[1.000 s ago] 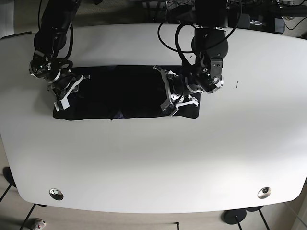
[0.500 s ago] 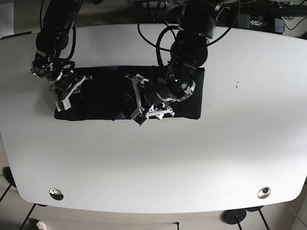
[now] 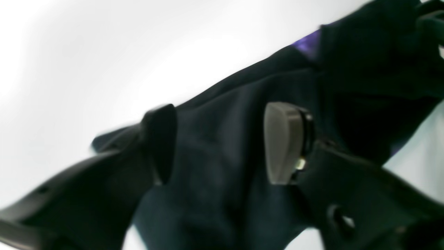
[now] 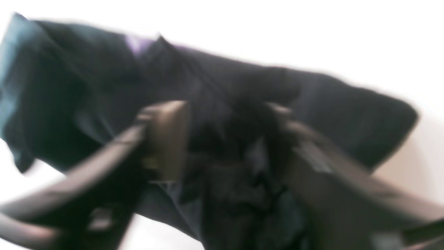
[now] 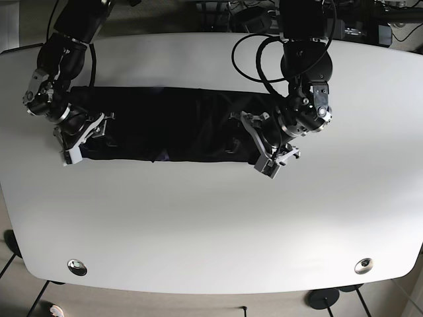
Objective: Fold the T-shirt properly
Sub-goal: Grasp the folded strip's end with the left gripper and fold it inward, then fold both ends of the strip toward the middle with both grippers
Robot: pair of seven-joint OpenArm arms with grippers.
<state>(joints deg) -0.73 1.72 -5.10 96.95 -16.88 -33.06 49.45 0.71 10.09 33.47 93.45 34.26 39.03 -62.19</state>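
Observation:
The black T-shirt (image 5: 165, 125) lies as a long flat band across the far half of the white table (image 5: 211, 231). My left gripper (image 5: 268, 148) hangs over its right end. In the left wrist view this gripper (image 3: 222, 142) is open, with smooth dark T-shirt cloth (image 3: 222, 97) showing between and beyond its fingers and a purple neck label (image 3: 307, 43) further off. My right gripper (image 5: 78, 135) is at the shirt's left end. Its blurred wrist view shows the gripper (image 4: 229, 139) with fingers apart and T-shirt cloth (image 4: 329, 104) bunched between them.
Two metal grommets (image 5: 77, 266) (image 5: 363, 265) sit near the table's front edge. A small dark mark (image 5: 325, 117) is on the table right of the shirt. Cables and equipment (image 5: 344, 26) crowd the space behind the table.
My left gripper swept from the shirt's right part to its middle, then back to the right end. My right gripper moved up. The shirt's top edge now lies further back.

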